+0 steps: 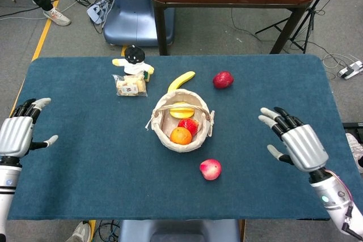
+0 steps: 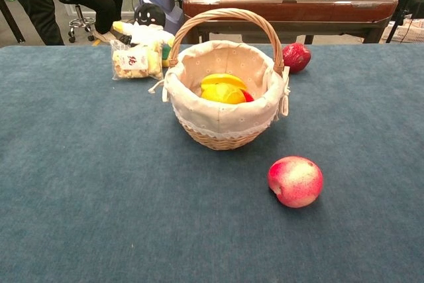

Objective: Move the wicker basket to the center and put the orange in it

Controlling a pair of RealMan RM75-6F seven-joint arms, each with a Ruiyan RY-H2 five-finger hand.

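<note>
**Both hands empty; orange sitting in basket**

Right hand (image 1: 299, 143) is hovering with fingers spread wide and holding nothing, well apart from the round wicker basket with white cloth lining (image 1: 182, 123). Left hand (image 1: 18, 134) is likewise hanging open and empty over the far left edge of the blue felt surface (image 1: 85, 140). The basket is standing upright near the surface's centre, and the round orange (image 1: 181, 135) is lying inside it beside a red fruit and a yellow one. The task looks complete.

Risks: any sweep of the right arm toward the centre could clip the basket handle and tip it, or nudge the loose pink-red peach (image 1: 210, 169) just in front of the basket.

Hidden: the chest view is showing neither hand; there the lining is covering most of the orange, so its seating is hard to judge.
</note>
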